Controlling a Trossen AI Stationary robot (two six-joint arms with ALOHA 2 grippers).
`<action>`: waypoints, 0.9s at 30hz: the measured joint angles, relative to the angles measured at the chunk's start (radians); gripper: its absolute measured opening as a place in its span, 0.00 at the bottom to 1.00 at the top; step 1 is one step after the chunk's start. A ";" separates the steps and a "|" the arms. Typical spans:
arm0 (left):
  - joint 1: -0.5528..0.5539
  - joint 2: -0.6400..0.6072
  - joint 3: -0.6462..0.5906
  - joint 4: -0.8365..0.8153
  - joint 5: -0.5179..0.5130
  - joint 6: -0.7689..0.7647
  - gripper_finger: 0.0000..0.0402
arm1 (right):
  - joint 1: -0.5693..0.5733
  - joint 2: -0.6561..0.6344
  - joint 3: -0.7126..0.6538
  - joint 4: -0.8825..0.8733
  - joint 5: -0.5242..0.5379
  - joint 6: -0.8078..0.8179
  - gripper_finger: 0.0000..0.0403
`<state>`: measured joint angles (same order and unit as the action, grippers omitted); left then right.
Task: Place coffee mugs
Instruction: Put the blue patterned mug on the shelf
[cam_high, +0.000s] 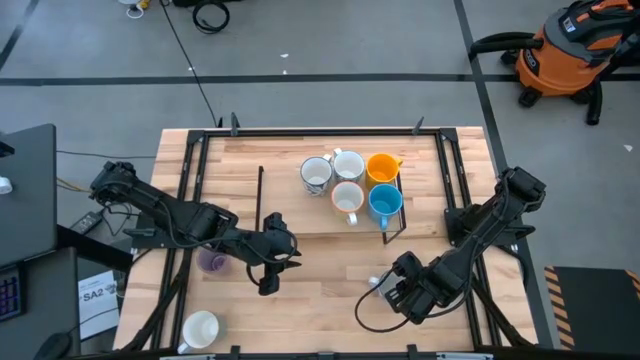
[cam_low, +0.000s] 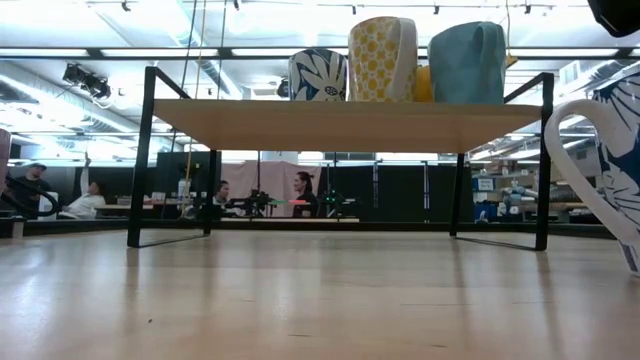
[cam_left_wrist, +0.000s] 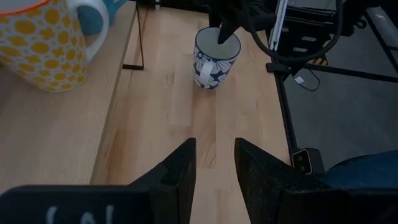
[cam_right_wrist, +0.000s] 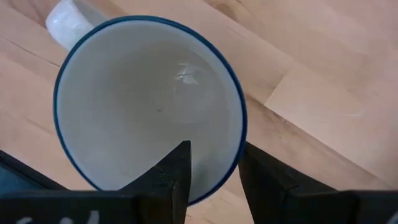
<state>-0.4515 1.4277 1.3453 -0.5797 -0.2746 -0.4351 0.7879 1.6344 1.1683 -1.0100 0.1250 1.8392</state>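
From above, five coffee mugs (cam_high: 350, 182) stand on the raised shelf (cam_high: 270, 185), and the right gripper (cam_high: 397, 287) sits over a blue-rimmed mug (cam_high: 378, 283) on the table. The right wrist view shows its fingers (cam_right_wrist: 168, 180) straddling the mug's rim (cam_right_wrist: 233, 112), one inside and one outside, so it should pinch firmly and lift straight up. In the left wrist view, the left gripper (cam_left_wrist: 214, 163) hangs released and empty.

arms (cam_high: 170, 215): matte black | joints: bulky | cables: black, looped | fingers (cam_left_wrist: 177, 177): dark wedges

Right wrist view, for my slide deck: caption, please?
Right tool straddling the rim of a blue-rimmed white ceramic mug on the wooden table.
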 joint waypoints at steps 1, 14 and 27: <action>0.000 0.000 0.000 0.000 0.010 0.000 0.29 | -0.001 0.000 0.000 0.000 0.000 -0.001 0.33; -0.071 -0.161 0.000 -0.060 -0.015 0.105 0.29 | -0.013 0.000 0.000 0.007 0.005 -0.126 0.06; -0.287 -0.416 -0.403 0.118 -0.231 0.027 0.29 | -0.104 0.001 0.230 0.026 0.001 -0.535 0.06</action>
<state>-0.7389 1.0120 0.9427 -0.4615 -0.5057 -0.4079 0.6842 1.6352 1.3981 -0.9837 0.1261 1.3046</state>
